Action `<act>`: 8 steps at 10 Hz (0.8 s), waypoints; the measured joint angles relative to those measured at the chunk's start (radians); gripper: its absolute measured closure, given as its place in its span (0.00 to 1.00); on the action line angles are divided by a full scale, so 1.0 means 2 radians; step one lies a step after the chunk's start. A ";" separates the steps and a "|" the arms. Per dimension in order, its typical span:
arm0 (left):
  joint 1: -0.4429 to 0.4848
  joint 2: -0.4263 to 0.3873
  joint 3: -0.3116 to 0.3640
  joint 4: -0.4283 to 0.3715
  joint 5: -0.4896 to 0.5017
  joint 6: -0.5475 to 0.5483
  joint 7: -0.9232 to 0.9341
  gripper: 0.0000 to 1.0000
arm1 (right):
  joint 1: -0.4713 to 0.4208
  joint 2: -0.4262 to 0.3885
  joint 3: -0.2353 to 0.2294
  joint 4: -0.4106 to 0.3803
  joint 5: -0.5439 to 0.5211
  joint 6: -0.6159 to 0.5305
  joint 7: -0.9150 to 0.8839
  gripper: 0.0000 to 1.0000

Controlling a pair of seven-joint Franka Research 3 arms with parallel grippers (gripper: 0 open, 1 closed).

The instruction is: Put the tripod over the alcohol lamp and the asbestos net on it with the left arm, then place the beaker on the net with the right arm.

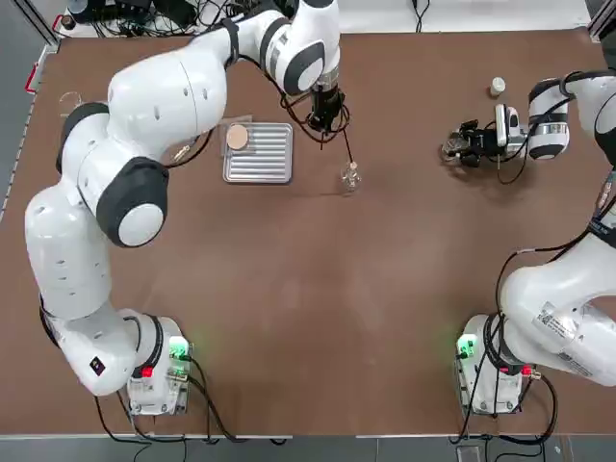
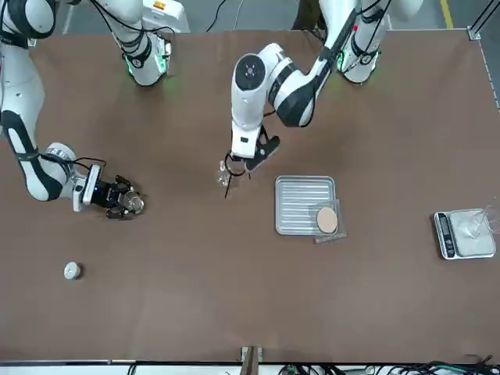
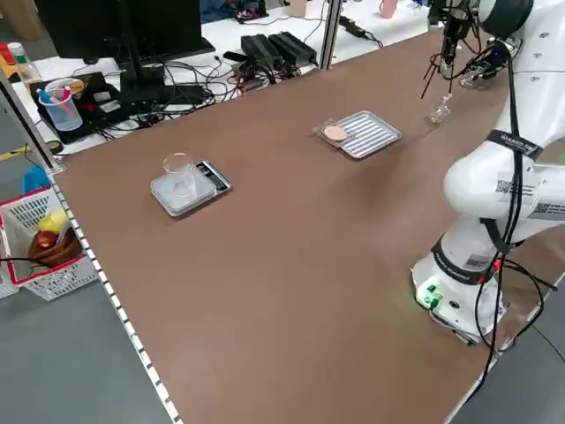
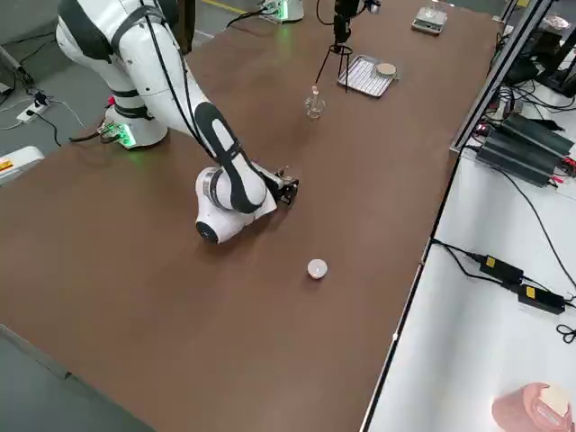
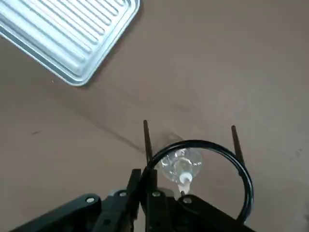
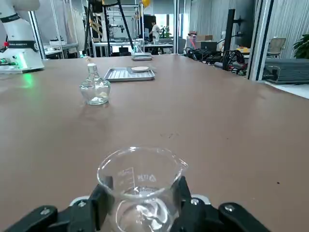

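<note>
Black tripod [image 5: 198, 164], clamped in left gripper [image 1: 327, 114], hangs above lamp [image 1: 350, 177]; net [image 1: 238, 138] waits; right gripper [image 6: 140, 212] clamps beaker [image 6: 141, 191].

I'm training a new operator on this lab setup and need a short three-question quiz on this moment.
1. True or false: the left gripper holds the tripod in the air above the alcohol lamp.
2. Where is the asbestos net?
A. on the tripod
B. at a corner of the ribbed silver tray
C. in the right gripper
3. Fill in: the right gripper is shut on the ______, low over the table.

Key:
1. true
2. B
3. beaker
</note>
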 joint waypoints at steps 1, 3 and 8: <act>-0.010 0.003 0.001 0.004 0.001 -0.001 -0.009 0.92 | 0.000 0.000 0.000 0.000 0.000 0.000 0.000 0.42; -0.035 0.028 0.006 0.017 0.006 -0.001 -0.029 0.92 | 0.000 0.000 0.000 0.000 0.000 0.000 0.000 0.42; -0.051 0.089 0.020 0.070 0.007 0.002 -0.031 0.92 | 0.000 0.000 0.000 0.000 0.000 0.000 0.000 0.42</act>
